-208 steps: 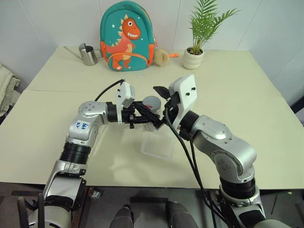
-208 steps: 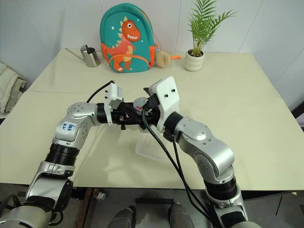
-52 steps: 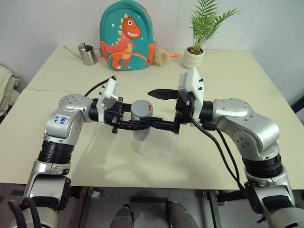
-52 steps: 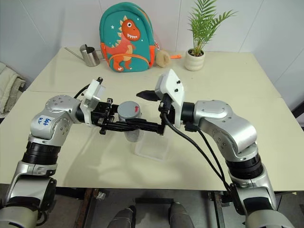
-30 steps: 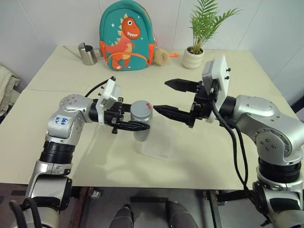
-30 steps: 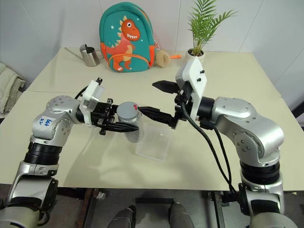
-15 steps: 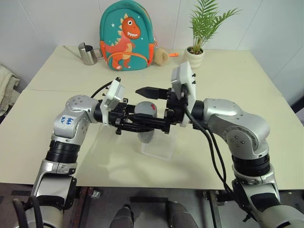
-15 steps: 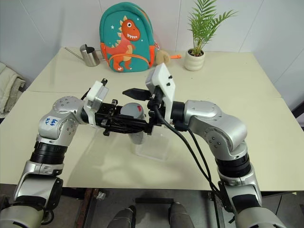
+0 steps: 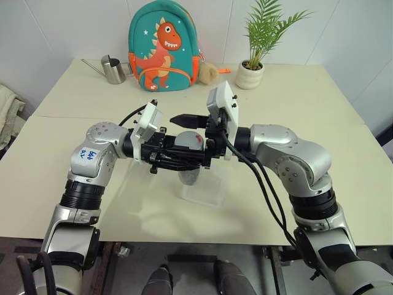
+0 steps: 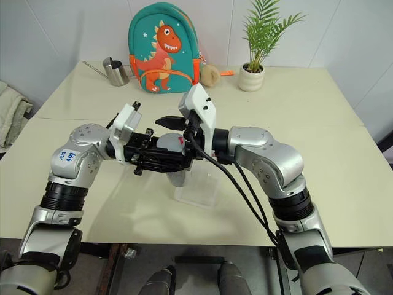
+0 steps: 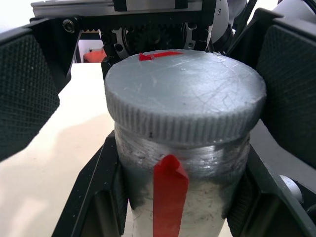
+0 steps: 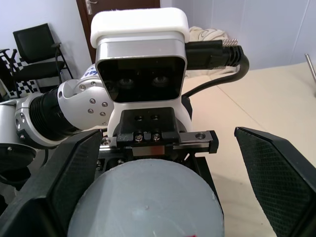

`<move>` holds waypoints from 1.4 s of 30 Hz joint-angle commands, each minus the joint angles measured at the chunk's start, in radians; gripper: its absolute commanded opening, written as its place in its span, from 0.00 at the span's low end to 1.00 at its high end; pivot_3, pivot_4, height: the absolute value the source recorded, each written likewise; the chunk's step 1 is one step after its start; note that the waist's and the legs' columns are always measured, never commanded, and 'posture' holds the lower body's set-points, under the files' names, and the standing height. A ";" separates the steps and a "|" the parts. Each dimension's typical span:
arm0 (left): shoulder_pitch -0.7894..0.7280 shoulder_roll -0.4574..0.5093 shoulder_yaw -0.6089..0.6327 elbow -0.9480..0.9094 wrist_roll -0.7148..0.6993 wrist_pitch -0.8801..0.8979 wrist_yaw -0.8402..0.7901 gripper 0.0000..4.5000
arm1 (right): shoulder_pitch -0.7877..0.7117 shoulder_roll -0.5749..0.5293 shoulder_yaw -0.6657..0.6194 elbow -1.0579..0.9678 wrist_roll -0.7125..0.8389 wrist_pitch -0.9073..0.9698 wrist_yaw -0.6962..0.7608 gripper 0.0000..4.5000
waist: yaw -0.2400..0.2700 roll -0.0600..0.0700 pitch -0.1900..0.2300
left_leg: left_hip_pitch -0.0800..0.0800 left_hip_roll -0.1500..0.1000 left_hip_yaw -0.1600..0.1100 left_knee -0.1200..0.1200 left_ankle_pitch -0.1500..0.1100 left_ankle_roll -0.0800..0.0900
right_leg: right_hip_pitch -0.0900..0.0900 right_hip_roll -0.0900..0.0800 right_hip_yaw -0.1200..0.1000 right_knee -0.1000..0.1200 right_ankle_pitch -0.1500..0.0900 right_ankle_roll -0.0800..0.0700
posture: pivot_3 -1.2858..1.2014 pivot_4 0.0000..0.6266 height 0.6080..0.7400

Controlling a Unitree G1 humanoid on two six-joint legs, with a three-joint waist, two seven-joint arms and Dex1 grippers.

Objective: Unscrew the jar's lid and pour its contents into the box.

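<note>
Now the box (image 9: 202, 189) lies on the tabletop (image 9: 344, 153) nearest the robot. Above it the left gripper (image 9: 184, 161) has its jaws pinching the jar (image 11: 185, 197), held upright. The lid (image 11: 183, 94) is on, red mark up. The right gripper (image 9: 189, 138), earlier drawn back to the right and clear of the jar, has come in; its jaws stand spread either side of the lid, not touching. Contents not discernible.
</note>
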 commanded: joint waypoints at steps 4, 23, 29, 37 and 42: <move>-0.014 0.001 0.007 -0.032 -0.014 -0.002 -0.002 0.45 | -0.010 -0.024 -0.032 -0.032 -0.017 -0.011 0.004 1.00 | 0.000 0.000 0.000 | 0.000 0.000 0.000 0.000 0.000 0.000 | 0.000 0.000 0.000 0.000 0.000 0.000 | 0.52 0.24 1.00; -0.014 0.019 0.010 -0.025 -0.012 -0.001 0.001 0.45 | 0.047 -0.192 -0.127 -0.141 0.030 0.059 -0.013 1.00 | 0.001 0.000 0.000 | 0.000 0.000 0.000 0.000 0.000 0.000 | 0.000 0.000 0.000 0.000 0.000 0.000 | 0.52 0.24 1.00; -0.016 0.020 0.009 -0.022 -0.009 -0.003 0.000 0.45 | 0.070 -0.220 -0.142 -0.179 0.053 0.074 -0.020 1.00 | 0.002 0.000 0.000 | 0.000 0.000 0.000 0.000 0.000 0.000 | 0.000 0.000 0.000 0.000 0.000 0.000 | 0.52 0.24 1.00; -0.018 0.026 0.008 -0.012 -0.003 -0.010 -0.002 0.45 | 0.095 -0.252 -0.169 -0.223 0.086 0.102 -0.031 1.00 | 0.002 0.000 0.000 | 0.000 0.000 0.000 0.000 0.000 0.000 | 0.000 0.000 0.000 0.000 0.000 0.000 | 0.52 0.24 1.00; -0.020 0.036 0.003 0.002 0.017 -0.035 -0.009 0.45 | 0.118 -0.285 -0.188 -0.266 0.115 0.132 -0.031 1.00 | 0.003 0.000 0.000 | 0.000 0.000 0.000 0.000 0.000 0.000 | 0.000 0.000 0.000 -0.001 0.000 0.000 | 0.52 0.24 1.00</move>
